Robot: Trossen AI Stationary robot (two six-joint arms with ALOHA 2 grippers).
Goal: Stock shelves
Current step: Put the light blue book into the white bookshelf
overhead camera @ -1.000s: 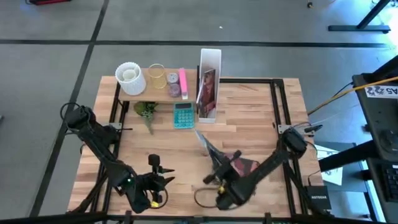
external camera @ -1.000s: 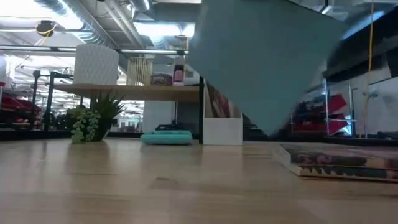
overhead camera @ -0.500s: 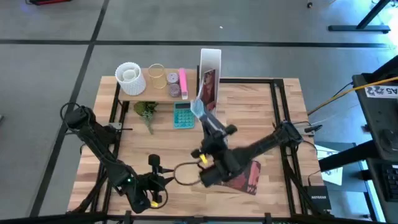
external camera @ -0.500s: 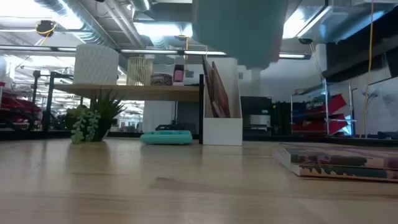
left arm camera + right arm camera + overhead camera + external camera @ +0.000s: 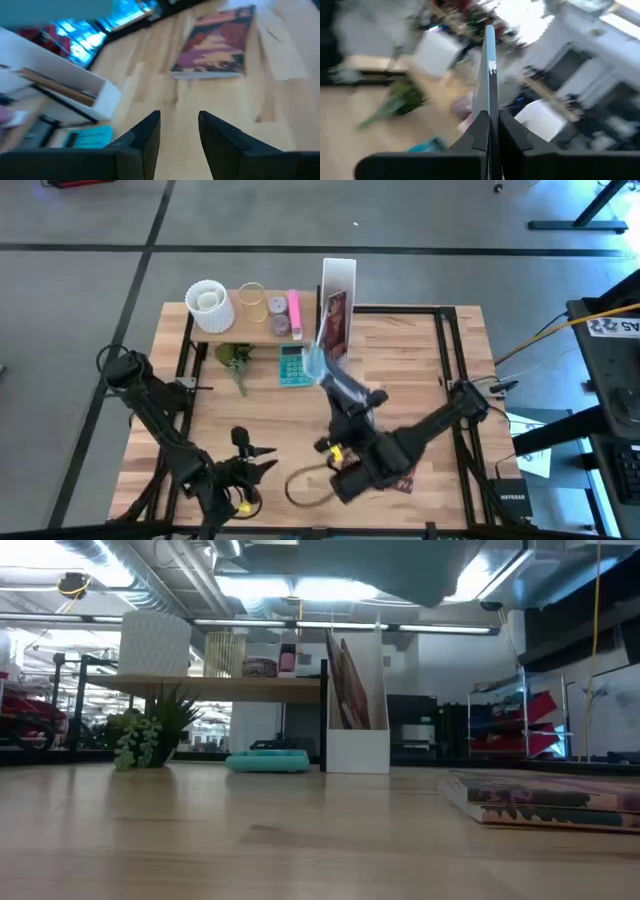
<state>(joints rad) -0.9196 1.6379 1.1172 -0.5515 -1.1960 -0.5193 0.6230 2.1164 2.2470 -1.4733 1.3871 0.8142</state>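
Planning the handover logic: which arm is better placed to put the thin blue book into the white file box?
Right. Its pincer already grips the blue book, held just in front of the white file box. The left pincer is empty, near the table's front edge.

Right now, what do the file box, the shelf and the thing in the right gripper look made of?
File box: white, matte, thin flat walls, likely card or plastic. Shelf: light wood plank on a black frame that looks like metal. Right gripper pinches a thin teal book edge-on; probably card or paper cover, unsure.
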